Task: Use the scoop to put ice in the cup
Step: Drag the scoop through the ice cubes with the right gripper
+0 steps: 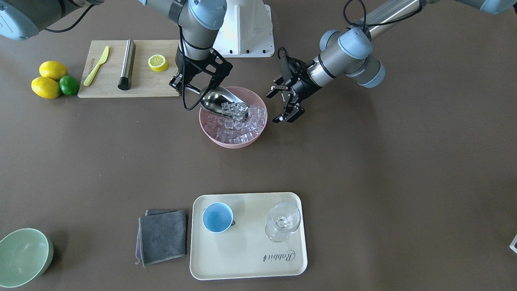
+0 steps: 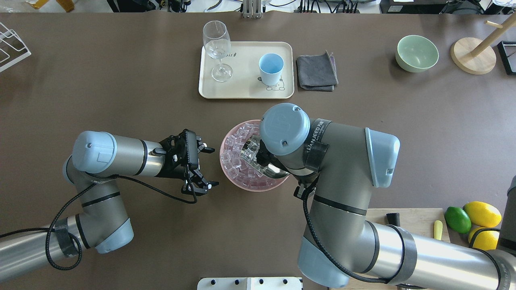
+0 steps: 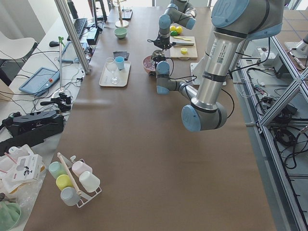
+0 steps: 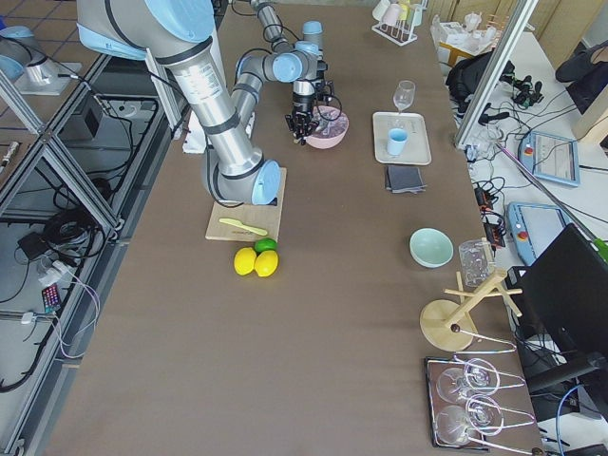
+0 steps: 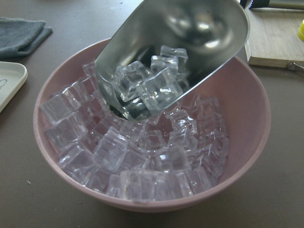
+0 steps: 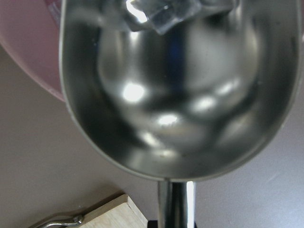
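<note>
The pink bowl (image 1: 232, 142) held the ice (image 1: 226, 131). The scoop (image 1: 216, 100), clamped by its handle in the right fingers (image 1: 176, 82), lay tilted in it carrying several cubes. The left fingers (image 1: 287, 116) stood wide apart beside the bowl. The cup (image 1: 217, 217) sat empty on the tray (image 1: 246, 262).

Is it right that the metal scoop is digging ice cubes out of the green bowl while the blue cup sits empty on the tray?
Not quite: it is the pink bowl, not the green one. The front-facing view shows the scoop with ice in it; the green bowl stands empty far off. The cup does sit empty on the tray.
</note>
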You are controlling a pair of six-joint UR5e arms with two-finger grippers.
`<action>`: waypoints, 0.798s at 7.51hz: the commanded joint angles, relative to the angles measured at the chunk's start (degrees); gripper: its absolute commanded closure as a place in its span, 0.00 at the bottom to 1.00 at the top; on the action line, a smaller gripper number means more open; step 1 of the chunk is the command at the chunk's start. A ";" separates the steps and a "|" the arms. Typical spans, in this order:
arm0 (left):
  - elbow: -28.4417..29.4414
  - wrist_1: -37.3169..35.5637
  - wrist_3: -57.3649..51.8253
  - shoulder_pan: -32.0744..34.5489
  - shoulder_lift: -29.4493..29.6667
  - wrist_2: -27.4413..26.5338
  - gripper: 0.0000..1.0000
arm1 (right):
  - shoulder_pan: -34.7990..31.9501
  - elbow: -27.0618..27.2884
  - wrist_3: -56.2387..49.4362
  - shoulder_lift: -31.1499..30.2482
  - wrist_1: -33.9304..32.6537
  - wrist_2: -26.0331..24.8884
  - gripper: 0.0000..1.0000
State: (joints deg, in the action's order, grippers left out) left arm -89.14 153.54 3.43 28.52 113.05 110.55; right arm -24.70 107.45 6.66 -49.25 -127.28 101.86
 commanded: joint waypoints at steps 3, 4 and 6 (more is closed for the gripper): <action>-1.11 0.00 -0.44 1.28 -1.34 0.36 0.02 | 0.00 8.55 5.11 -4.01 4.32 0.35 1.00; -2.43 0.00 -0.52 1.37 -2.56 0.45 0.02 | -0.09 10.40 6.86 -4.44 4.32 0.35 1.00; -4.19 0.09 -0.70 4.86 -6.60 6.64 0.02 | -0.09 13.04 13.34 -5.41 5.20 0.44 1.00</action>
State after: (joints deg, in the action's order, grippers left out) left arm -92.01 153.55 2.88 30.40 109.69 111.71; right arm -24.76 118.09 14.54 -53.77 -122.91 102.25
